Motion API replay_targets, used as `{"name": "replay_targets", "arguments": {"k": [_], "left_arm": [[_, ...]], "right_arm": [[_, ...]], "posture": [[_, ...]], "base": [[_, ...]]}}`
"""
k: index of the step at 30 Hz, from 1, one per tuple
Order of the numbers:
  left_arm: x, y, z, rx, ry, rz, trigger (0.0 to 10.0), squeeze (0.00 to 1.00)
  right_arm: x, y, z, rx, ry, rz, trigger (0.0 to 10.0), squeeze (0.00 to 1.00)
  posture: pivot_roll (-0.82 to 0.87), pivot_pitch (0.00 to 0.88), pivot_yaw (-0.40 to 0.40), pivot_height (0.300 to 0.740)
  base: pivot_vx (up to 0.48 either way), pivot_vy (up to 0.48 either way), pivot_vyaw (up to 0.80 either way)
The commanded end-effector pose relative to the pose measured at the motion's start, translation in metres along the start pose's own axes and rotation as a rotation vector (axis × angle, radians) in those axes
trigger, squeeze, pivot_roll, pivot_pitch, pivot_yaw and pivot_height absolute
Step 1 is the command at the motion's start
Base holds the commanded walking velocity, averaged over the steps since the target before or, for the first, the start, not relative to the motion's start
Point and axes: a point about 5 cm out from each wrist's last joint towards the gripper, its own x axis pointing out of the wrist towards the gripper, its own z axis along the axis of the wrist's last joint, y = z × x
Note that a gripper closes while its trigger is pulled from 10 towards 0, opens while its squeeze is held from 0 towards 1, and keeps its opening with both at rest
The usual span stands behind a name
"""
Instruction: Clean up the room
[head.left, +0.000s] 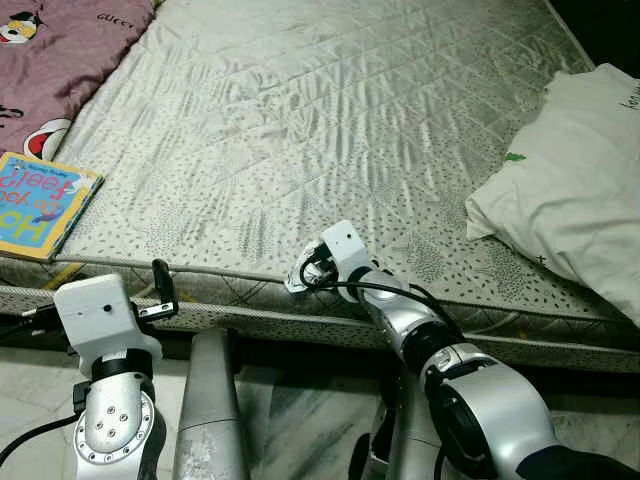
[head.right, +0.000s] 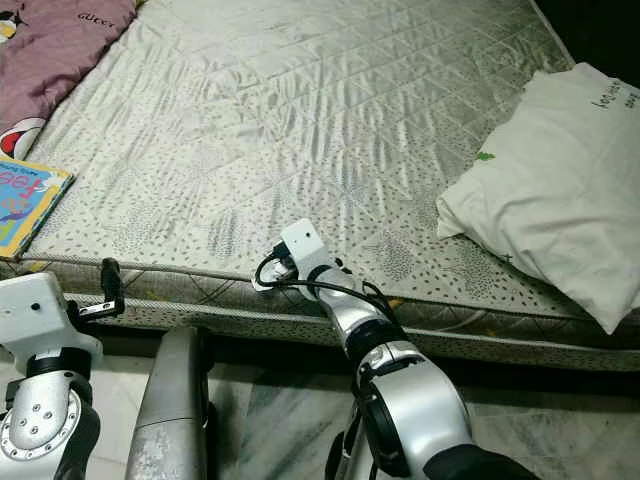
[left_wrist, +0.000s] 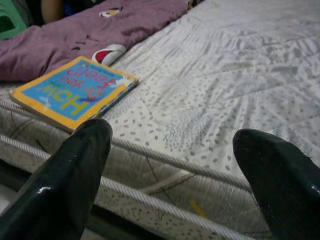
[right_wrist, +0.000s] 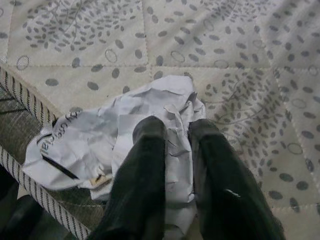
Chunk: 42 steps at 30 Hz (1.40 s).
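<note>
crumpled white paper (right_wrist: 125, 135) — black print, pinched by right gripper (right_wrist: 175, 150).

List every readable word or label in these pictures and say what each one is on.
"GUCCI": purple blanket, near its edge.
"How do you feel?": cover of the children's book, seen upside down.
Crumpled paper in the right end effector: dark lettering, too creased to read.
White pillow: small handwriting at its corner, too small to read.

We are in a home bedroom: a bare quilted mattress (head.left: 330, 130) spreads before us, with a white pillow (head.left: 570, 190) on one side, a purple blanket (head.left: 55, 60) and a children's book (head.left: 40, 205) on the other, and marble floor (head.left: 300, 420) below.
</note>
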Motion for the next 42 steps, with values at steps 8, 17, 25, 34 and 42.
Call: {"name": "replay_targets", "arguments": {"k": [8, 17, 25, 34, 42], "left_arm": [[-0.002, 0.000, 0.000, 0.003, 0.007, 0.008, 10.0, 0.00], [0.008, -0.003, 0.002, 0.005, -0.012, -0.006, 10.0, 0.00], [0.024, -0.006, 0.007, -0.004, -0.056, -0.008, 10.0, 0.00], [0.047, -0.010, 0.012, -0.002, -0.118, -0.026, 10.0, 0.00], [0.071, -0.006, 0.017, -0.001, -0.185, -0.016, 10.0, 0.00]], "right_arm": [[-0.001, 0.004, -0.012, -0.011, 0.045, 0.016, 0.0, 0.00], [-0.001, -0.001, -0.007, -0.008, 0.034, -0.001, 0.0, 0.00], [0.000, -0.012, 0.011, 0.088, -0.017, -0.032, 0.0, 0.00], [-0.003, -0.037, 0.039, 0.265, -0.164, -0.100, 0.0, 0.00], [-0.015, -0.060, 0.042, 0.328, -0.246, -0.133, 0.0, 0.00]], "posture": [[0.22, 0.151, -0.111, 0.537], [0.21, 0.107, -0.103, 0.537], [0.19, 0.037, -0.105, 0.537], [0.13, 0.000, -0.075, 0.537], [0.07, 0.000, -0.051, 0.537]], "base": [[0.000, 0.000, 0.00], [0.000, 0.000, 0.00], [0.000, 0.000, 0.00], [0.000, 0.000, 0.00], [0.000, 0.000, 0.00]]}}
